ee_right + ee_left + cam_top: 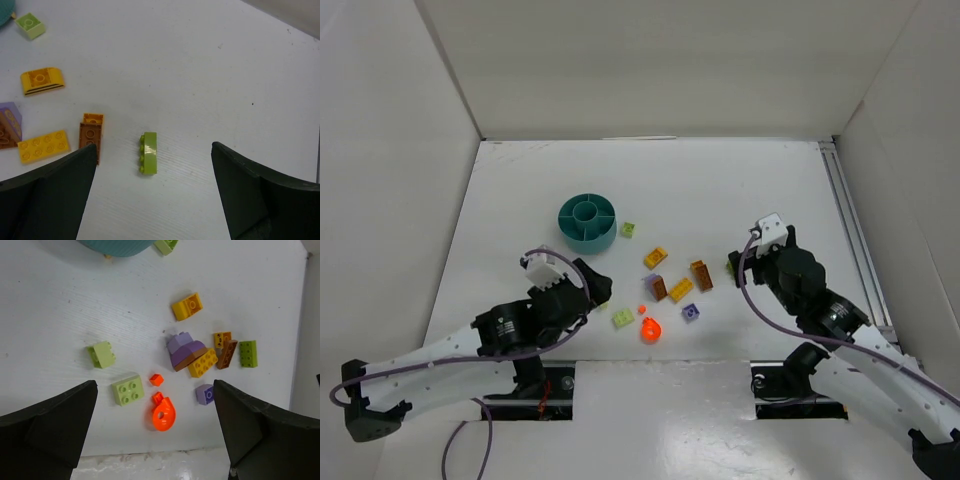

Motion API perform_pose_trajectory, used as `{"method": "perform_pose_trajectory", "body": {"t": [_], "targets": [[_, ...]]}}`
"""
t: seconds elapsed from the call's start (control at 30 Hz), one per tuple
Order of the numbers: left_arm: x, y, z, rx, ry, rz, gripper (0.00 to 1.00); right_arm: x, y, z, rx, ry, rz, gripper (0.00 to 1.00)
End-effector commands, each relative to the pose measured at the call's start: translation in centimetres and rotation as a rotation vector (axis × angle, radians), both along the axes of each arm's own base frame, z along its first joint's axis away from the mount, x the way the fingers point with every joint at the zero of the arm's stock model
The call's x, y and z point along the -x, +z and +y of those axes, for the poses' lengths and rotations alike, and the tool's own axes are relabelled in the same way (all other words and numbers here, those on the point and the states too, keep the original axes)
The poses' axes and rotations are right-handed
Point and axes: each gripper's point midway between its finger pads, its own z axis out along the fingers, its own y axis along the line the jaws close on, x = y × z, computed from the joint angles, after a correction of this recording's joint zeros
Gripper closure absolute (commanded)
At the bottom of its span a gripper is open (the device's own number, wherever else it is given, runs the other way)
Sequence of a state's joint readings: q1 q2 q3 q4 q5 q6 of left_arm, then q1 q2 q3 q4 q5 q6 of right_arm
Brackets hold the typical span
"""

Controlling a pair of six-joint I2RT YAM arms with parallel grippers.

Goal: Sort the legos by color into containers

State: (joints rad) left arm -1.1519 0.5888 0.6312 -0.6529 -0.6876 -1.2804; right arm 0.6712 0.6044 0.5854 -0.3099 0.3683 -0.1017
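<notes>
Left gripper (pixel 155 437): fingers spread wide, holding nothing. Flat orange-red plastic ring piece (pixel 163 415) and square lime green brick (pixel 127 390) on table between them. Right gripper (pixel 152 195): wide apart, empty. Long lime green brick (pixel 149 152) lies on its side between its fingers. Round teal plastic divided dish (pixel 587 222) sits beyond left fingers; the other small plastic bricks (pixel 187 306) lie loose outside it.

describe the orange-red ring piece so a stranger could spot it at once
Find the round teal dish; loose bricks spread down-right of it in the top view. At that spread's bottom edge, between a lime square brick and a small purple brick, lies the ring piece. It alone is bright orange-red with a round hole; the tiny orange-red bit beside it has none.
</notes>
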Motion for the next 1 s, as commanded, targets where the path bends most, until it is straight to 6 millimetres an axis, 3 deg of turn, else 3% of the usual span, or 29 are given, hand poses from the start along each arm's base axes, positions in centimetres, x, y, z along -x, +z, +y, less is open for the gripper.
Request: {"method": "perform_pose_trajectory", "body": {"t": [0.0,0.2,0.4,0.67,0.8,0.97], "targets": [[-0.1,-1.3,0.3,-0.076,0.031,0.042,0.0,-0.5,0.9,1.0,0.003,0.044,-0.046,0.0],[0.6,-4.3,1.2,-0.188,0.105,0.163,0.0,-0.7,1.7,2.4,0.033,0.131,-0.071,0.0],[1.5,-6.8,1.1,-0.121,0.136,0.231,0.0,-0.8,1.0,1.2,0.016,0.045,-0.042,0.0],[1.9,-7.8,1.4,-0.016,0.148,0.23,0.0,-1.0,-0.5,1.1,0.027,0.025,-0.007,0.0],[2.1,-8.8,1.7,-0.009,0.166,0.239,0.0,-1.3,0.3,1.8,0.027,0.048,-0.017,0.0],[2.0,-9.3,1.9,-0.041,0.195,0.254,0.0,-1.3,-0.2,2.1,0.027,0.07,-0.019,0.0]]}}
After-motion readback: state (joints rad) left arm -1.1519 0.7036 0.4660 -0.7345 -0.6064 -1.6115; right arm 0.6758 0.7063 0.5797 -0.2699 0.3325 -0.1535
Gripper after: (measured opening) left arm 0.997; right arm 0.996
